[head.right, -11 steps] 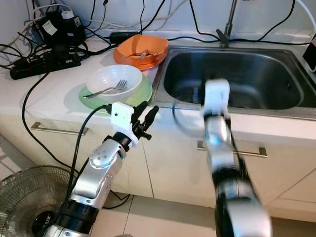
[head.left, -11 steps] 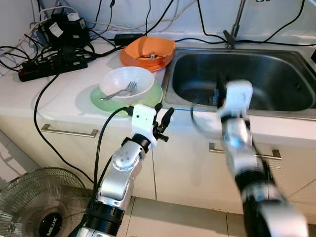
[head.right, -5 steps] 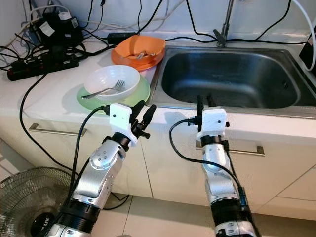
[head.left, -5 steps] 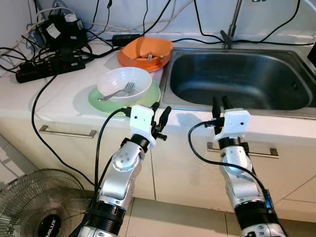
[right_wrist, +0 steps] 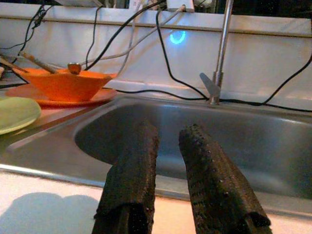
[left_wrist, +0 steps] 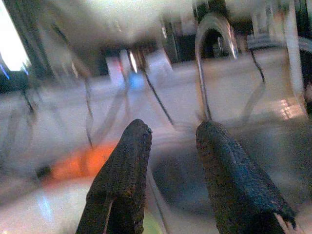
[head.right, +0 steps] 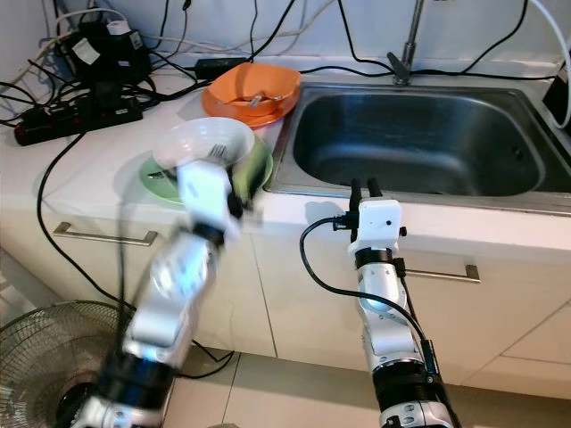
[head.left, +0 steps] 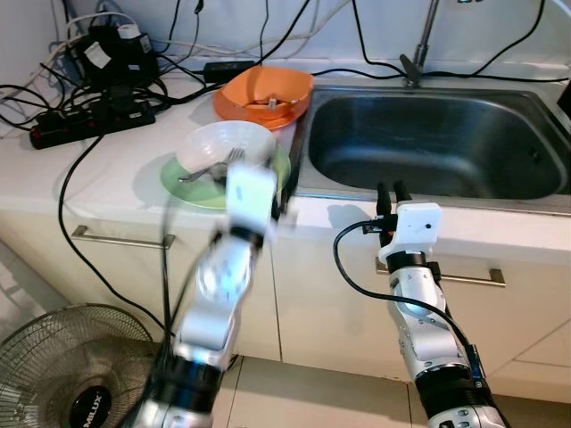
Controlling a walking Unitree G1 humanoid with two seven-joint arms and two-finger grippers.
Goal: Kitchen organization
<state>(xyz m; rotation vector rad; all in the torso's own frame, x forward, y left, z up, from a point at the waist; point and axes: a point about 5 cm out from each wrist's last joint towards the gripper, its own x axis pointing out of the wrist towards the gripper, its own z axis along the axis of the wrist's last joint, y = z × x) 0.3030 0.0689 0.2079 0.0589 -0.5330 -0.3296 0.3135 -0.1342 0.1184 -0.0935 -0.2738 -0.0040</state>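
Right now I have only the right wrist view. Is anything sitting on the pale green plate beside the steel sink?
Observer: Yes, a white round bowl sits on the pale green plate, with a metal fork in it.
Operator: Where is the left gripper?
Observer: The left gripper is at the counter edge beside that plate, fingers apart, blurred.
Operator: Anything low nearby?
Observer: A round wire-caged fan stands below the counter, on the robot's left.
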